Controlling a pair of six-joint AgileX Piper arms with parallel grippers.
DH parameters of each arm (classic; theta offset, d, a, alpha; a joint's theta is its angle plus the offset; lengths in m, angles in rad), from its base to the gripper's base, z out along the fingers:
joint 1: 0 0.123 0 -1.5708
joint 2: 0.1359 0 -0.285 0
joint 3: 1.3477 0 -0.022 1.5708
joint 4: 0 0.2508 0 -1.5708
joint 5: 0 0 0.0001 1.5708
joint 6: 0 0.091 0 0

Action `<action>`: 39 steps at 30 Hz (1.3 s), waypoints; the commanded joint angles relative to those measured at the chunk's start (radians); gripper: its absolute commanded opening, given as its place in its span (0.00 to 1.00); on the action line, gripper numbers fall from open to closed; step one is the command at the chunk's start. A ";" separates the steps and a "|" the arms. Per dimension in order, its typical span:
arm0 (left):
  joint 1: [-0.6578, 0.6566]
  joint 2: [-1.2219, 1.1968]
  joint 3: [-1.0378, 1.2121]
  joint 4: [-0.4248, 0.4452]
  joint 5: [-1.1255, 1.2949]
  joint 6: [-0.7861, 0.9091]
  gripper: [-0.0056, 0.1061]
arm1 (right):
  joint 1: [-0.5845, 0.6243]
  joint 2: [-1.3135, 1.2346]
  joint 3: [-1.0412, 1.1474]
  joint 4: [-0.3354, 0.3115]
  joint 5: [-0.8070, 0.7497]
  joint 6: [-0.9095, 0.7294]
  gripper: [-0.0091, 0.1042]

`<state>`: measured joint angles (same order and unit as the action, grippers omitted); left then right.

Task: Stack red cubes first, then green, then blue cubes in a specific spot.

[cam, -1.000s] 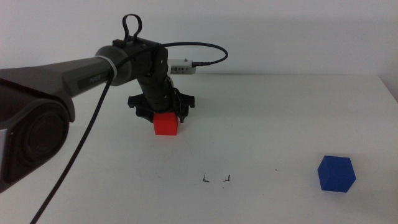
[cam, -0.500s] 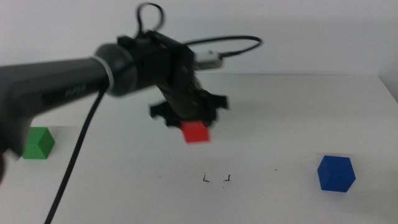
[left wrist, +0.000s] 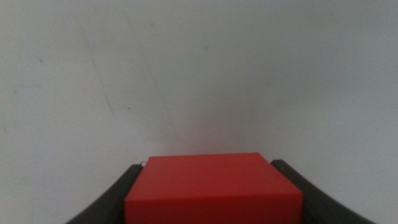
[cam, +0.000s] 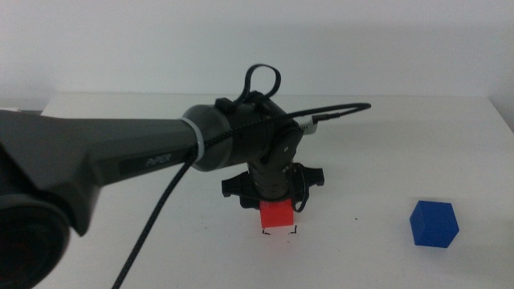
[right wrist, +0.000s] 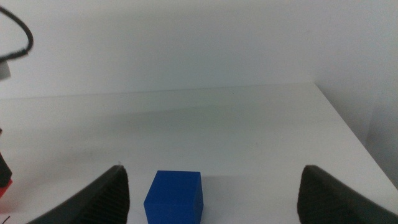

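In the middle view the red cube sits between the two black corner marks of the specific spot, at or just above the table. My left gripper reaches down over it and is shut on it. The left wrist view shows the red cube filling the gap between both jaws. The blue cube rests on the table at the right. It also shows in the right wrist view as a blue cube, between and ahead of my open right gripper. The green cube is hidden behind the left arm.
The left arm and its black cable cover most of the table's left half. The table's right edge runs well to the right of the blue cube.
My left gripper has carried the red cube from the back left of the table forward and right, to just above the corner marks. The arm now hides the green cube.
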<state>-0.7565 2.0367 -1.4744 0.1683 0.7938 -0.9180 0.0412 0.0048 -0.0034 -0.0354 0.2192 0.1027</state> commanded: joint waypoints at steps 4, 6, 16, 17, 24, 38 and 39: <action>0.000 0.022 0.004 0.001 -0.034 -0.011 0.04 | -0.004 -0.005 0.003 -0.011 -0.010 -0.005 0.90; 0.000 0.033 0.006 -0.004 -0.042 -0.008 0.04 | -0.004 -0.005 0.003 -0.011 -0.010 -0.005 0.90; 0.000 0.041 0.006 0.006 -0.053 0.006 0.17 | -0.004 -0.005 0.003 -0.011 -0.010 -0.005 0.90; 0.000 0.041 0.006 0.006 -0.053 0.006 0.19 | -0.004 -0.005 0.003 -0.011 -0.010 -0.005 0.90; 0.000 0.041 0.006 0.000 -0.061 0.059 0.50 | -0.004 -0.005 0.003 -0.011 -0.010 -0.005 0.90; 0.012 -0.087 -0.004 0.015 0.053 0.219 0.89 | -0.004 -0.005 0.003 -0.011 -0.010 -0.005 0.90; 0.022 -0.124 -0.012 0.025 0.098 0.253 0.89 | -0.004 -0.005 0.003 -0.011 -0.010 -0.005 0.90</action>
<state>-0.7522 1.9932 -1.4711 0.1743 0.8427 -0.7070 0.0412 0.0048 -0.0034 -0.0354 0.2192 0.1027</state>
